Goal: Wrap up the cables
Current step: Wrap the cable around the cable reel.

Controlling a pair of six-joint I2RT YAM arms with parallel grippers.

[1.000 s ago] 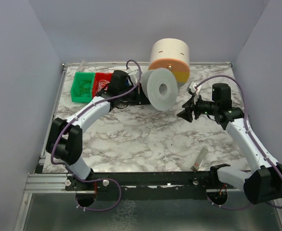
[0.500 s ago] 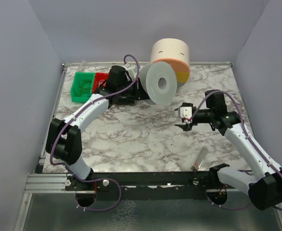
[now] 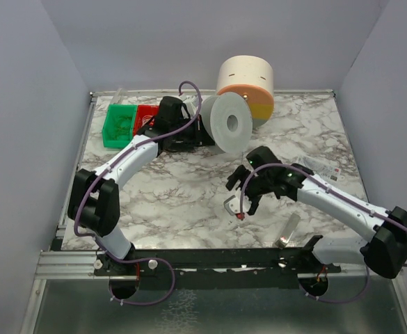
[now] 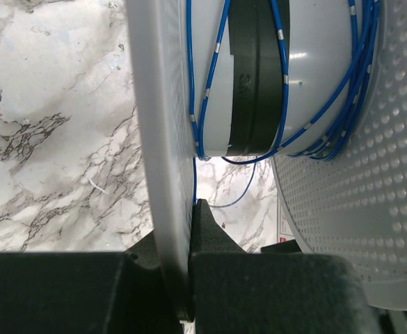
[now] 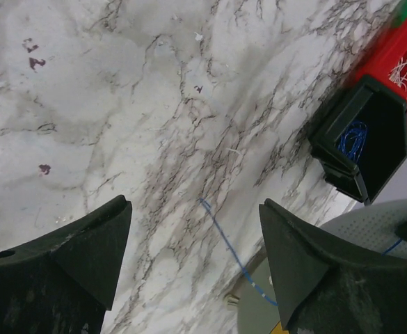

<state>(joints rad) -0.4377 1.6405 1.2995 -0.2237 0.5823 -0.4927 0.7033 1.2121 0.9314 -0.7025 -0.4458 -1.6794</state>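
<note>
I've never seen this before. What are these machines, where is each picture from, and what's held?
These are two robot arms, left and right, at a marble table. The wide picture looks down from above; the other two come from wrist cameras. The left gripper clamps the rim of a white spool, thin blue wire looped round its core. The right gripper hangs open and empty above the table. A green bin, a red bin and a cream-and-orange drum stand at the back.

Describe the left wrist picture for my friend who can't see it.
The left gripper is shut on the rim of a white spool flange. Thin blue wire loops loosely around the spool's core, above the marble table.
</note>
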